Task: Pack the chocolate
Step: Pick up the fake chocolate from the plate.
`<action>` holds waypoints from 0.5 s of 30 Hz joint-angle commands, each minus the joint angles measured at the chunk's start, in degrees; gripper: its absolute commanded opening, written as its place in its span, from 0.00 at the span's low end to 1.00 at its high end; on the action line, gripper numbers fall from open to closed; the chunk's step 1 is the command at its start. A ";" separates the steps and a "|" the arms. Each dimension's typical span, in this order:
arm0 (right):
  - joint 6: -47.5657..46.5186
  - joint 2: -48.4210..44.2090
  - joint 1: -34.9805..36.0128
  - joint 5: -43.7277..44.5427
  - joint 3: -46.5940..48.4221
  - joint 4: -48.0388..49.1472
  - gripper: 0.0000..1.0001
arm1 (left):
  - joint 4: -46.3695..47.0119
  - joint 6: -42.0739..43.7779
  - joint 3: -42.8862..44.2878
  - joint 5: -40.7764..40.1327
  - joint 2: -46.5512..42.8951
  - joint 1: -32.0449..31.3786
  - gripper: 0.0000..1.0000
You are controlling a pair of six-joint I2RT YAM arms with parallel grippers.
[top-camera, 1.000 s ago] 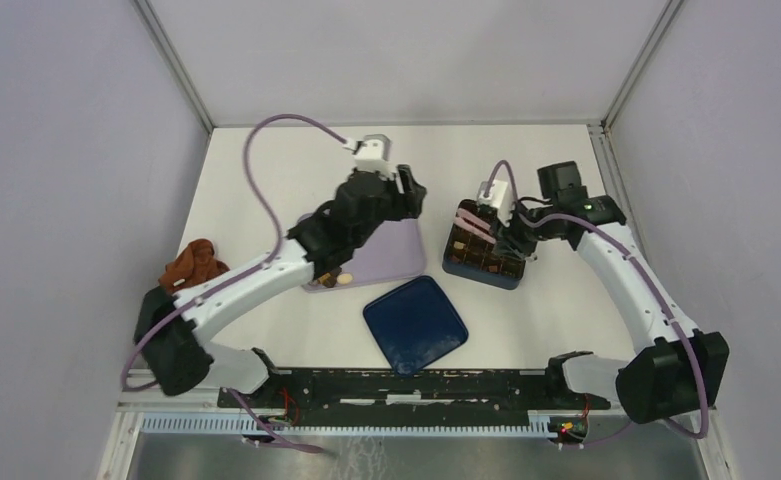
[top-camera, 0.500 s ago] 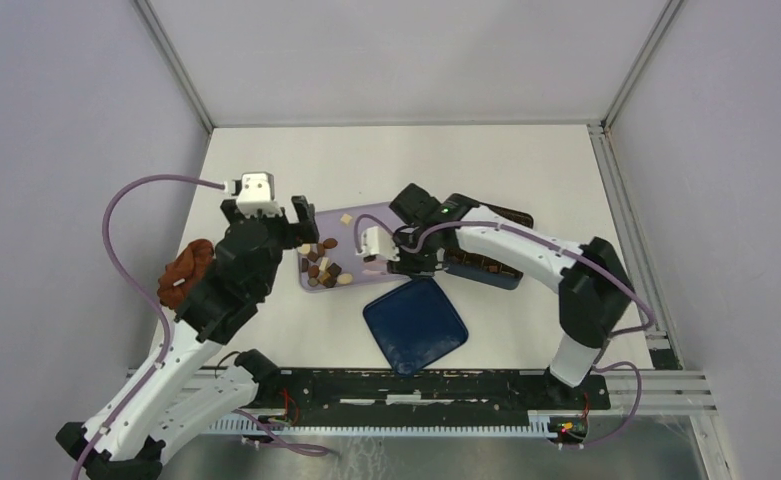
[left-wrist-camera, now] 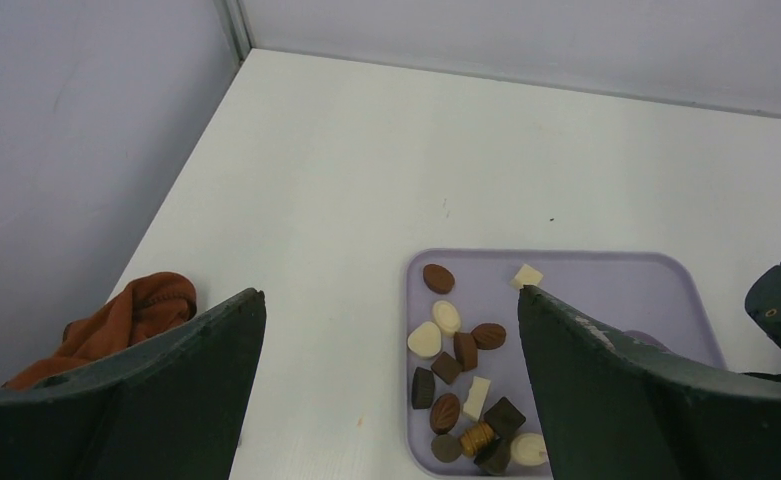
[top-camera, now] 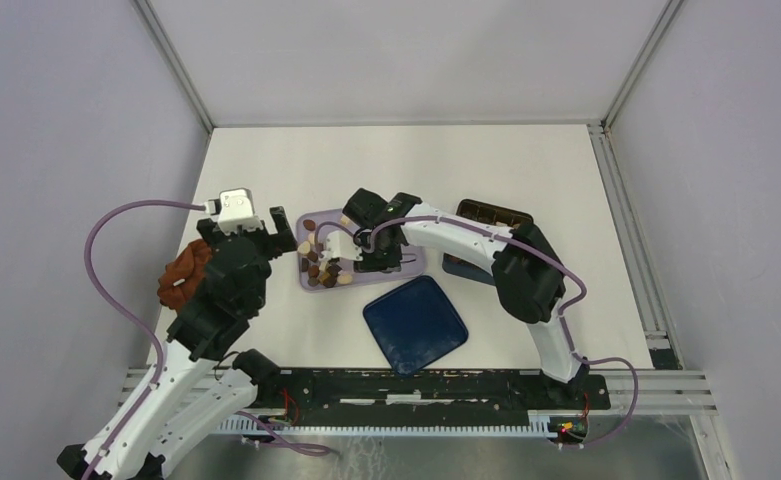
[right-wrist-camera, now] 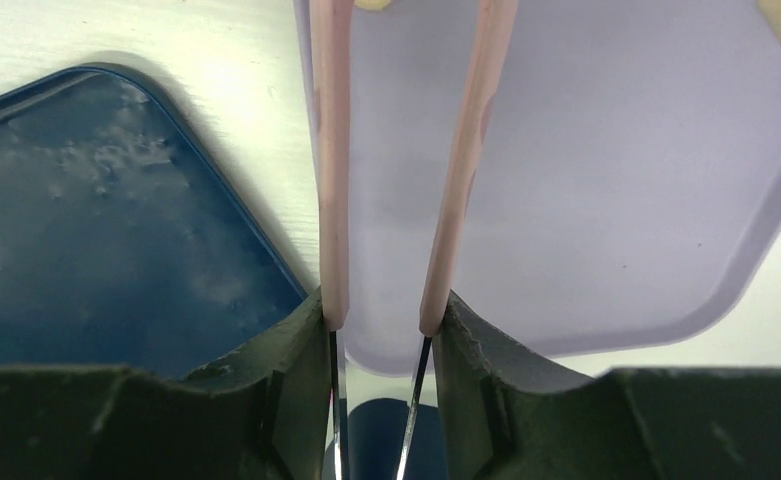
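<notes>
Brown and cream chocolate [left-wrist-camera: 466, 351], loosely clustered, on lavender tray [left-wrist-camera: 586, 320]

- Open white table [top-camera: 396, 165] beyond the lavender tray [left-wrist-camera: 606, 290]: free passage
- Right gripper [right-wrist-camera: 381, 325], clamping pink tongs [right-wrist-camera: 331, 150], hangs over the tray's right part
- Chocolates [left-wrist-camera: 461, 375] at tray's left: open from above
- Reddish-brown cloth [top-camera: 184, 272] at the left edge; dark blue lid [top-camera: 414, 324] just beside the tray's near rim

Left tool [left-wrist-camera: 388, 298] wide open — right tool [right-wrist-camera: 378, 308] clamped on pink tongs [right-wrist-camera: 331, 150]

Laboratory robot cell. A white table [top-camera: 486, 160] is boxed in by plain lilac walls [top-camera: 56, 150] and aluminium framing [top-camera: 171, 62], with a black mounting rail [top-camera: 466, 385].
</notes>
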 commanded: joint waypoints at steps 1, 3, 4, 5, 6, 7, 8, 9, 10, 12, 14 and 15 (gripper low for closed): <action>1.04 1.13 2.39 1.90 3.70 -1.30 0.44 | 1.33 2.36 0.36 -0.42 0.41 1.46 1.00; 1.05 2.23 2.77 2.29 4.56 -1.62 0.44 | 1.48 2.27 0.25 -0.66 -0.06 1.96 1.00; 1.03 2.69 2.83 2.24 4.97 -1.78 0.44 | 1.54 2.15 0.20 -0.81 -0.32 2.20 1.00; 1.05 2.98 2.98 2.05 5.15 -1.82 0.44 | 1.65 2.14 0.05 -0.97 -0.65 2.36 1.00; 0.98 3.18 3.21 2.03 5.14 -1.81 0.44 | 1.80 2.10 -0.05 -1.19 -0.93 2.55 1.00; 0.96 3.25 3.44 2.05 5.15 -1.68 0.44 | 1.91 2.16 -0.14 -1.33 -1.31 2.70 1.00; 0.96 3.39 3.69 1.96 5.20 -1.72 0.44 | 2.06 2.14 -0.29 -1.33 -1.55 2.90 1.00; 0.96 3.58 3.86 2.00 5.31 -1.67 0.45 | 2.18 2.10 -0.41 -1.22 -1.73 3.05 1.00; 0.96 3.65 4.07 2.34 5.30 -1.50 0.46 | 2.28 2.14 -0.47 -1.11 -1.85 3.21 1.00; 0.96 4.40 4.20 3.38 5.95 -1.31 0.48 | 2.43 2.27 -0.60 -0.72 -1.69 3.63 1.00; 1.13 5.55 4.27 3.75 7.43 -1.76 0.48 | 2.22 2.32 -0.41 -0.73 -1.10 3.91 1.00; 1.14 6.06 4.34 3.76 8.17 -2.04 0.48 | 2.21 2.28 -0.39 -0.60 -0.95 4.02 1.00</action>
